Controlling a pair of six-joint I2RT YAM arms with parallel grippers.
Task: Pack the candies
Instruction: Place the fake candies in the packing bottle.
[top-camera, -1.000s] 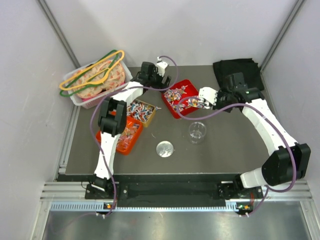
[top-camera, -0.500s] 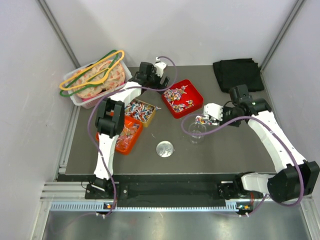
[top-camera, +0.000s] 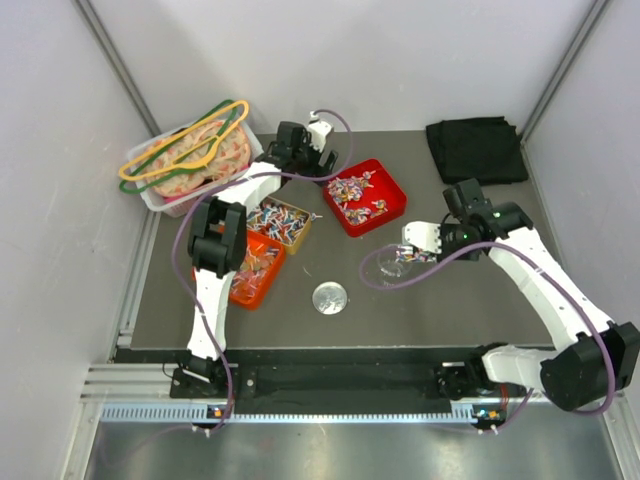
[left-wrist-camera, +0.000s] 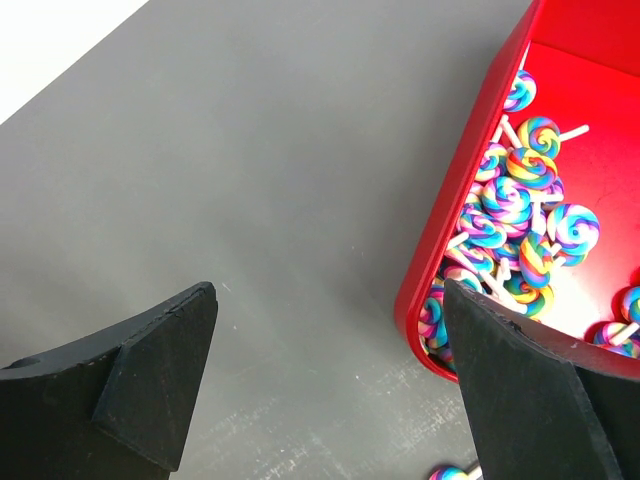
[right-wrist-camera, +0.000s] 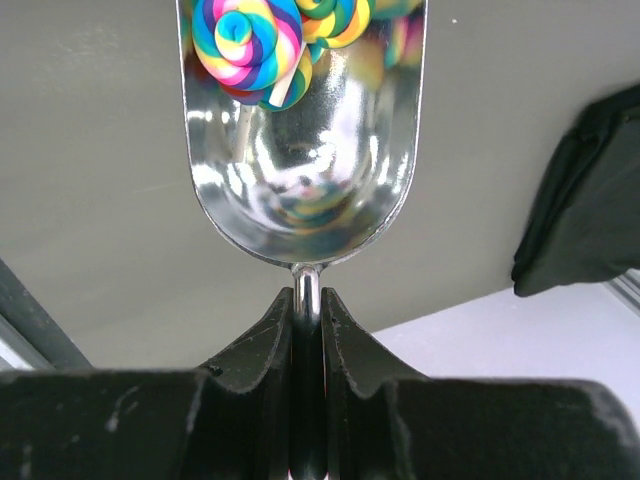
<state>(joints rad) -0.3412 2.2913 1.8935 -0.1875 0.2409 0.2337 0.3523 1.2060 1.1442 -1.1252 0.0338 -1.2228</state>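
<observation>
The candies are small swirl lollipops. Many lie in the red tray (top-camera: 392, 200), (left-wrist-camera: 440, 270), and more in the yellow tray (top-camera: 280, 222) and the orange tray (top-camera: 250, 270). My right gripper (top-camera: 422, 240), (right-wrist-camera: 307, 296) is shut on the handle of a metal scoop (top-camera: 403, 255), (right-wrist-camera: 300, 160). A few candies (right-wrist-camera: 245, 40) lie at the scoop's front end. The scoop hangs over a clear jar (top-camera: 380, 268). My left gripper (top-camera: 322, 165), (left-wrist-camera: 330, 390) stands open above the bare table, just beside the red tray's edge, with nothing between its fingers (left-wrist-camera: 150, 370).
A round jar lid (top-camera: 329, 297) lies on the table left of the jar. A white basket (top-camera: 165, 200) with coloured hangers stands at the back left. A black cloth (top-camera: 478, 148), (right-wrist-camera: 585, 200) lies at the back right.
My right gripper has carried the scoop with candies from the red tray down and toward the near side, to above the jar. The left arm has hardly moved.
</observation>
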